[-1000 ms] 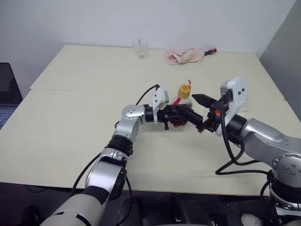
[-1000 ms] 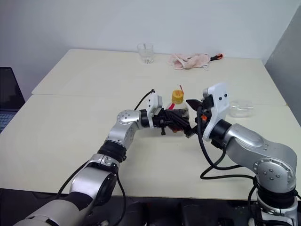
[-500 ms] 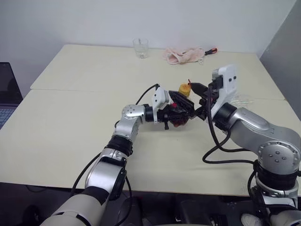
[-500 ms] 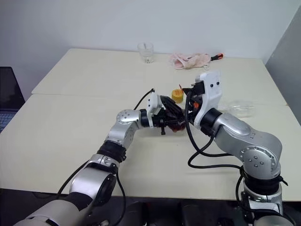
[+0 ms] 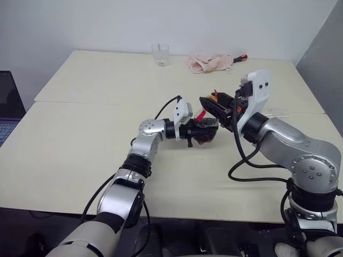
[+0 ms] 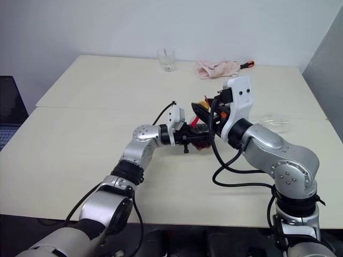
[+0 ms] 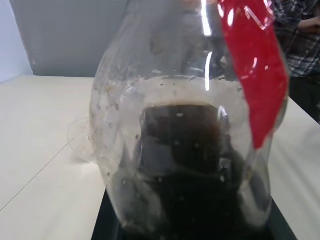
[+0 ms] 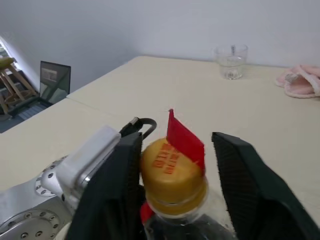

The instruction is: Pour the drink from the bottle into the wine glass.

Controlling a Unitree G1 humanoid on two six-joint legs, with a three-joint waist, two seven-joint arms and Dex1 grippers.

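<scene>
I see the bottle upright, cap up, clamped in my left gripper; right gripper straddles the cap, 1 finger touching.

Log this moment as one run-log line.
left tool: shut on bottle, upright | right tool: fingers either side of yellow cap, gap visible on one side | wine glass: on its side, table

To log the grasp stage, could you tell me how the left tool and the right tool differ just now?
The left tool is shut on the bottle's belly; the right tool stands open astride its yellow cap, one finger clear of it. The left tool grips low; the right tool sits higher, at cap level. Both have black fingers and meet at the same bottle.
</scene>
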